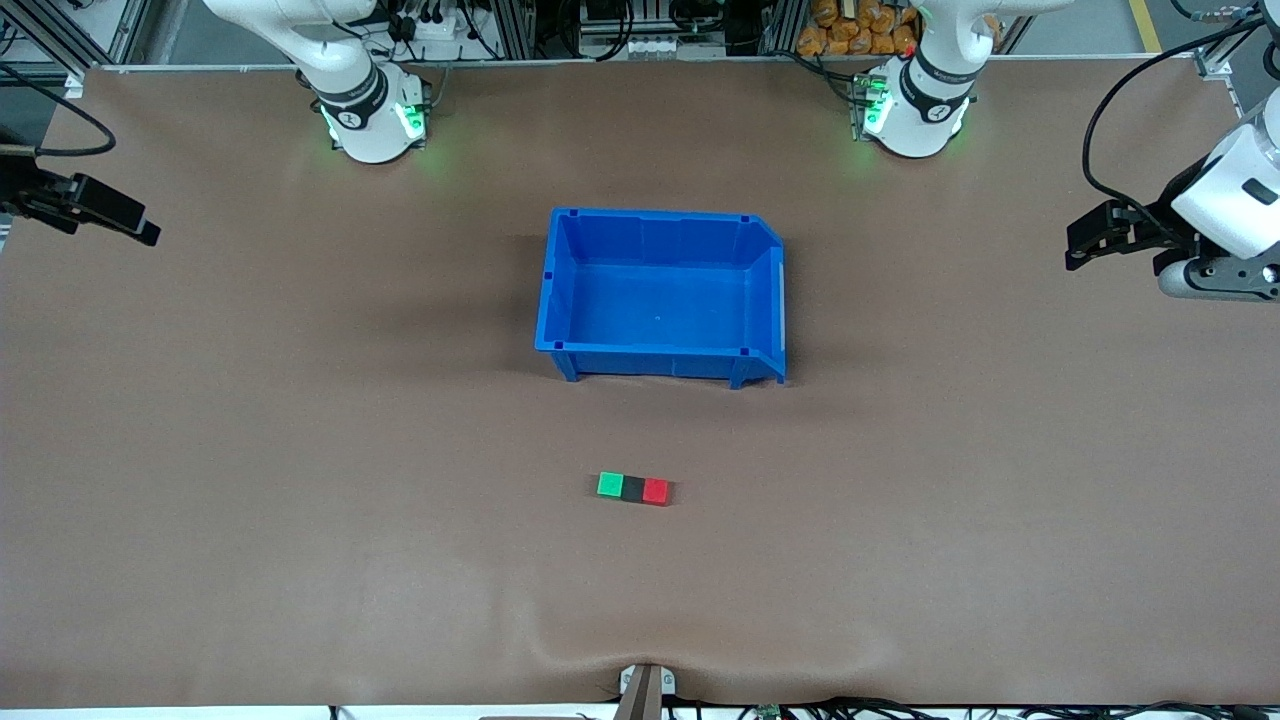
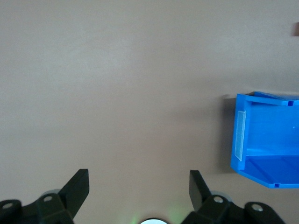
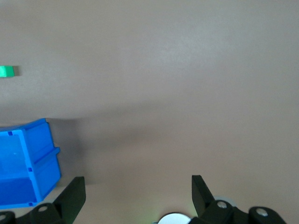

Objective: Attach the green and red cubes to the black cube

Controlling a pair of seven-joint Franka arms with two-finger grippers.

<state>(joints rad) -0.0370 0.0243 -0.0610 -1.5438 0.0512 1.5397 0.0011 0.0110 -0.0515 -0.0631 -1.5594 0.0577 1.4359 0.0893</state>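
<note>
The green cube (image 1: 610, 485), the black cube (image 1: 633, 488) and the red cube (image 1: 655, 490) lie in one touching row on the brown table, black in the middle, nearer to the front camera than the blue bin (image 1: 655, 362). My left gripper (image 1: 1085, 245) is open and empty, up over the table's edge at the left arm's end. My right gripper (image 1: 135, 225) is open and empty, up over the right arm's end. In the right wrist view, the open gripper (image 3: 138, 186) is over bare table, with the green cube (image 3: 7, 71) at the frame's edge. The left wrist view shows the open gripper (image 2: 138, 179).
The blue bin stands empty at the table's middle, between the arm bases and the cubes. It also shows in the left wrist view (image 2: 240, 140) and the right wrist view (image 3: 44, 158). A brown mat (image 1: 300, 450) covers the table.
</note>
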